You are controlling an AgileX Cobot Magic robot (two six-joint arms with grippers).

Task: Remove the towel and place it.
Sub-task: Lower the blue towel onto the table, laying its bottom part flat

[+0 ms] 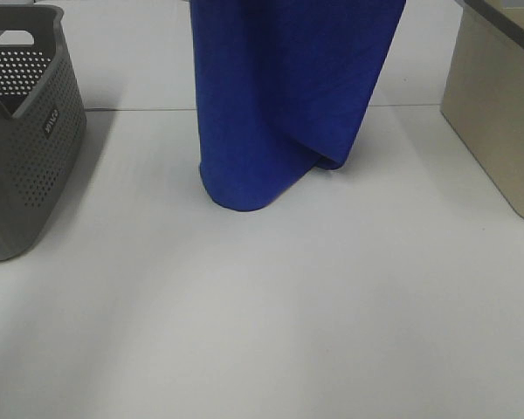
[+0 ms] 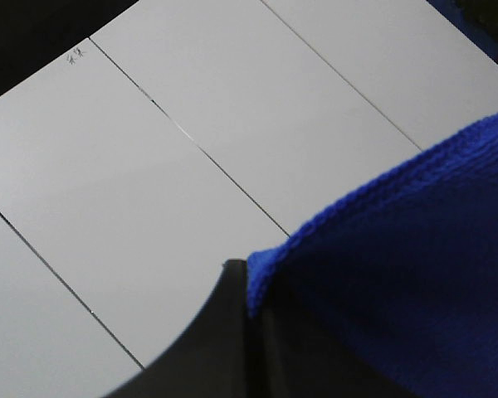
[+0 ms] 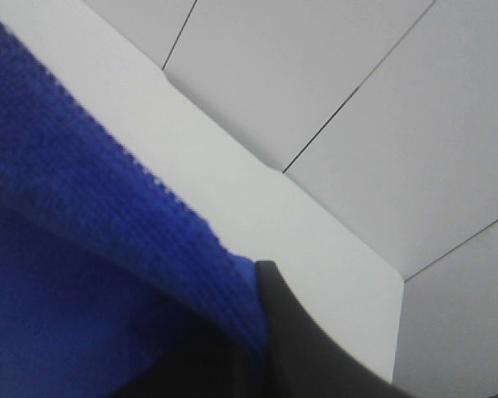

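Exterior high view has the towel [image 1: 279, 96] hanging top middle of frame, long axis straight down, with its bottom fold about at the table [image 1: 262, 340]. Can't tell if it's touching. Both claws are clenched on its upper edge, left gripper [image 2: 251, 311] and right gripper [image 3: 261, 332], so the cloth drops below them. Grey basket [image 1: 26, 148] sits far left, nearer the left arm.
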